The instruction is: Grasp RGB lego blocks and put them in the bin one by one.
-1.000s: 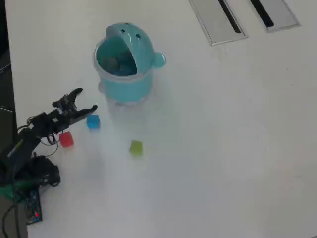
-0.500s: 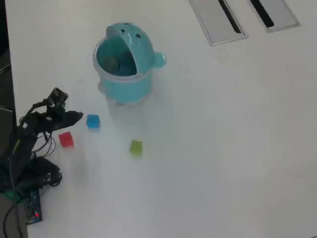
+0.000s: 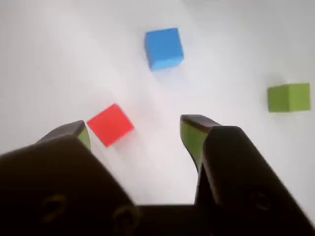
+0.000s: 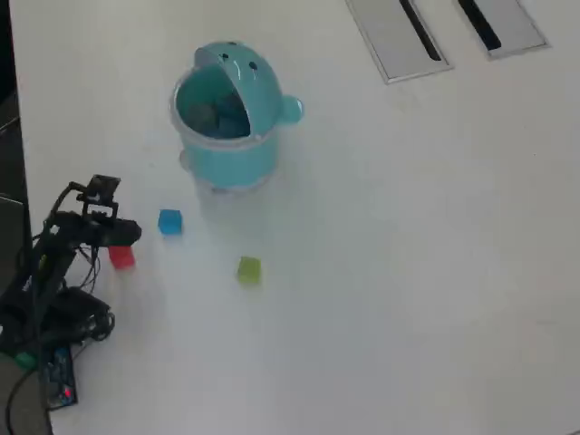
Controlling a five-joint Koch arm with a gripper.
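1. The small red cube-like plastic block (image 3: 110,124) is lying on the white table (image 4: 408,272) near its left edge in the overhead view, partly tucked under the arm there (image 4: 121,257); in the wrist view it is sitting just ahead of the jaws, nearer the left one.
2. The small blue plastic block (image 3: 164,47) is resting farther ahead, and the small yellow-green plastic block (image 3: 289,97) is lying off to the right, all three apart from one another and none yet in the bin.
3. The round turquoise plastic bin (image 4: 227,113) is standing toward the table's far left part, its domed lid tipped back, probably so blocks can be dropped in.
4. The black gripper (image 3: 138,135) is hanging released, jaws spread and empty, apparently lining up on the red block.
5. The bin's inside is showing dim shapes too blurred to name.
6. The wrist view is not showing the bin, and the arm's base is cut off at the left edge.
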